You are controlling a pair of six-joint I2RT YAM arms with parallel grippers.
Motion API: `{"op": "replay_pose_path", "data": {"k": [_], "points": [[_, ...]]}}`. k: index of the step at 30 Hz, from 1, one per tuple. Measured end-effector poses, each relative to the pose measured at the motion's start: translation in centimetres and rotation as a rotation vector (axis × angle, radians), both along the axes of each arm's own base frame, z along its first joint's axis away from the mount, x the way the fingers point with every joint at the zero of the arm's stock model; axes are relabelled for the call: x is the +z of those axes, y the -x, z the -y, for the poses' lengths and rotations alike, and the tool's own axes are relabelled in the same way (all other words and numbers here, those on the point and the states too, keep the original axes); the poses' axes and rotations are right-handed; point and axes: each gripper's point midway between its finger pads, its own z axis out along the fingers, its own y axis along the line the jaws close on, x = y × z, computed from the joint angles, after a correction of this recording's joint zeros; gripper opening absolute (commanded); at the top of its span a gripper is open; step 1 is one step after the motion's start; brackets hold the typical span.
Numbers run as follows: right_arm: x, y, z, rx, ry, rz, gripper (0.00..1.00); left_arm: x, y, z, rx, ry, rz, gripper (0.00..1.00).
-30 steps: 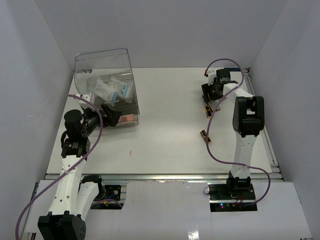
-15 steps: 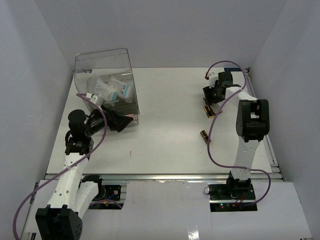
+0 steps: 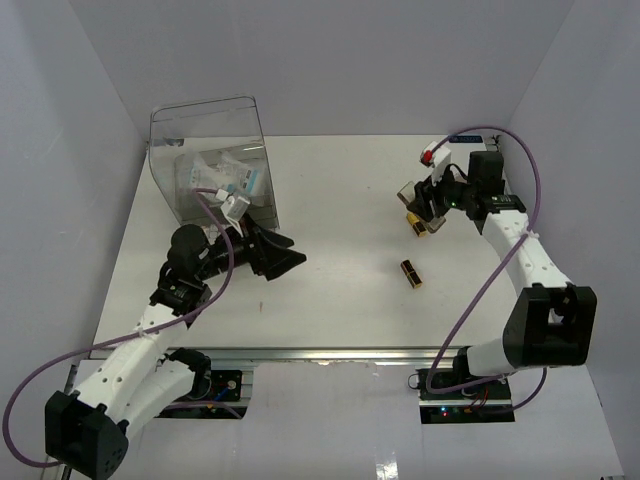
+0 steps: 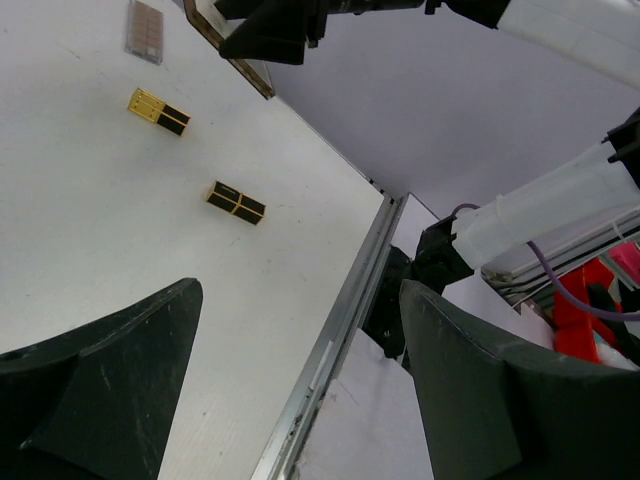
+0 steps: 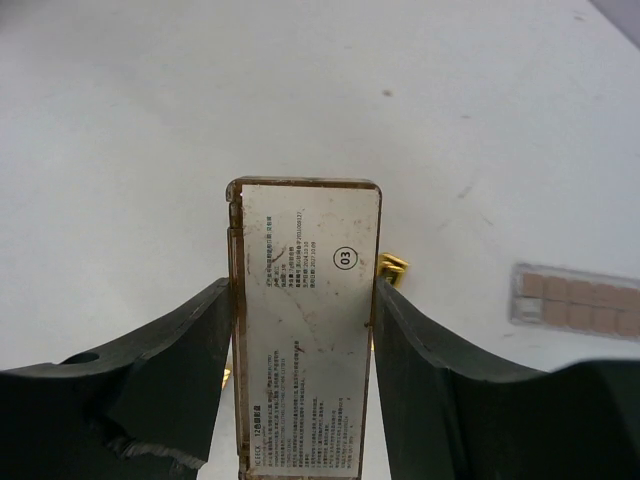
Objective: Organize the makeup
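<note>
Logging the top view first: left gripper (image 3: 290, 252) has pulled back from the mouth of the clear box (image 3: 205, 125) and now hangs over the table (image 3: 340, 180), jaws spread, nothing between them; right gripper (image 3: 420, 200) has come up off the far right of the table, clamped on the labelled palette (image 5: 305, 330). Judgement: one item is picked and ready to carry; left arm is free for the next pick; box mouth still has the arm in front of it.

Count, top view: gold tubes, two; near tube (image 3: 411, 272) lies alone on the table; far tube (image 3: 417, 224) lies just below the right gripper; packets (image 3: 225, 178) sit inside the box, at least two with blue-and-white labels, exact number unreadable.

Left wrist view: own fingers wide apart and empty; both gold tubes on the table ahead, well apart from the fingers; loose palette (image 4: 146, 30) lies flat beyond them.

Right wrist view: labelled palette held by its long edges, both fingers touching, label side to camera; a gold tube end peeks from behind its right edge; loose palette on the table to the right. Palettes, two: one held, one loose.

Judgement: both tubes and both palettes are not yet in the box.
</note>
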Motion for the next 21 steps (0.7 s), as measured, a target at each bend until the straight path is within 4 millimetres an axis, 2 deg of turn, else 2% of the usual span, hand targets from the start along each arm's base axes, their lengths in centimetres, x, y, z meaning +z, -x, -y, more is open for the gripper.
{"op": "replay_pose_path", "data": {"k": [4,7,10,15,21], "points": [[0.0,5.3,-2.3,0.193,-0.066,0.001,0.15,-1.3,0.4,2.9,-0.029,0.003,-0.07,0.9],[-0.4,10.0,-3.4,0.313,-0.092,-0.002,0.16,-3.9,0.4,5.7,-0.048,-0.038,-0.155,0.89],[0.1,13.3,-4.2,0.395,-0.101,0.043,0.16,-5.8,-0.2,8.2,-0.051,-0.087,-0.223,0.88],[-0.1,16.4,-5.0,0.473,-0.101,0.092,0.16,-5.8,-2.1,12.0,-0.037,-0.116,-0.234,0.86],[-1.2,17.6,-5.3,0.501,-0.09,0.085,0.16,-6.2,-2.7,16.0,-0.059,-0.138,-0.235,0.78]]}}
